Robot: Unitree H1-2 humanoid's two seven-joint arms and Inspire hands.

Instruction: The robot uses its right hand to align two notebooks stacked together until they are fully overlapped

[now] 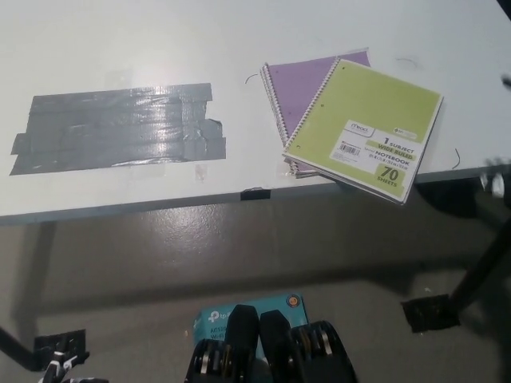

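A green spiral notebook (pixel 363 128) lies on top of a purple one (pixel 299 80) at the right of the white table (pixel 239 48). The green one is turned clockwise, so the purple cover shows at the upper left. Its lower right corner hangs over the table's front edge. A blurred bit of my right hand (pixel 497 182) shows at the picture's right edge, to the right of the notebooks and apart from them. A small sliver of my left hand (pixel 54 371) sits at the bottom left, far below the table edge.
A broad patch of grey duct tape (pixel 120 128) covers the table's left part. A small black tape tab (pixel 255 194) marks the front edge. On the floor lie a teal box (pixel 247 313) and a dark table leg with foot (pixel 467 291).
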